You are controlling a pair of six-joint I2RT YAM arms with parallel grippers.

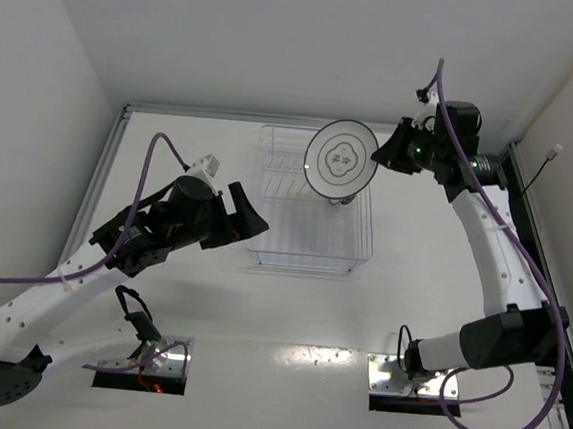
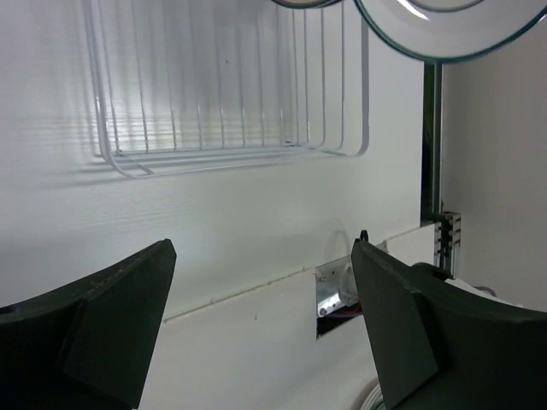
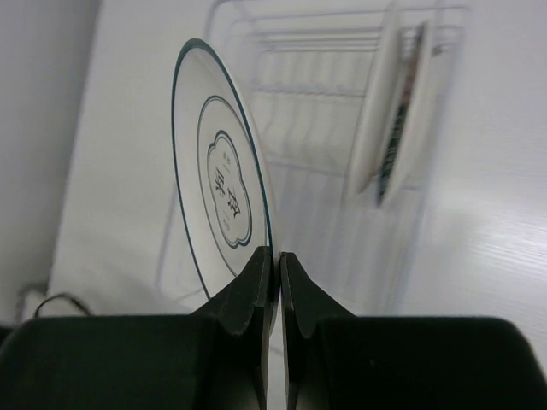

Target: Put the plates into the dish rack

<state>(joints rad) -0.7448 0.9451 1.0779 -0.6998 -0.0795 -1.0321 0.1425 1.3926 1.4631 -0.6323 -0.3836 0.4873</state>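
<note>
My right gripper (image 1: 380,154) is shut on the rim of a white plate with a thin dark ring and a small centre drawing (image 1: 341,158). It holds the plate upright above the far part of the see-through wire dish rack (image 1: 283,236). In the right wrist view the fingers (image 3: 275,256) pinch the plate (image 3: 218,192) edge-on. Two other plates (image 3: 389,120) stand on edge in the rack (image 3: 299,111), blurred. My left gripper (image 1: 254,215) is open and empty just left of the rack. In the left wrist view (image 2: 261,316) the rack (image 2: 222,94) lies ahead.
White walls close in the table on the left, back and right. A metal rail (image 1: 111,159) runs along the table's left edge. Two cut-outs with cables (image 1: 143,368) (image 1: 412,384) sit near the arm bases. A dark-rimmed plate edge (image 2: 444,38) shows at the left wrist view's top right.
</note>
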